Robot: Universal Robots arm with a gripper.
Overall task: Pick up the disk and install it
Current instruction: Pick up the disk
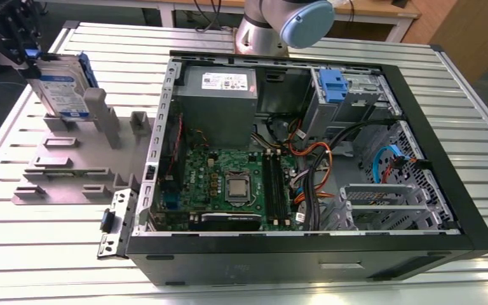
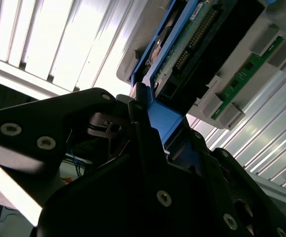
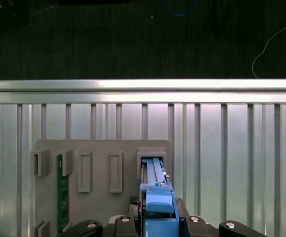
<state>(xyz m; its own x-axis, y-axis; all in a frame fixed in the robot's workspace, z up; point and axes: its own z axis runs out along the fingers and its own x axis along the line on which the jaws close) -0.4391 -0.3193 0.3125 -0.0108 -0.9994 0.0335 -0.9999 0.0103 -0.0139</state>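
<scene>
Gripper is hanging over the exterior view's left edge of the table. It is pinching the top end of the disk by its blue frame. In the second wrist view the black fingers are pressing on either side of that frame, with the disk reaching away from the gripper.

Disk is standing upright on its edge, its lower end sitting in a slot of the grey holder. In the first wrist view the disk is showing edge-on just beyond the gripper. A green board is sitting in another slot of the holder.

Open computer case is lying just beside the holder, toward the exterior view's right, with a grey power-supply box inside.
</scene>
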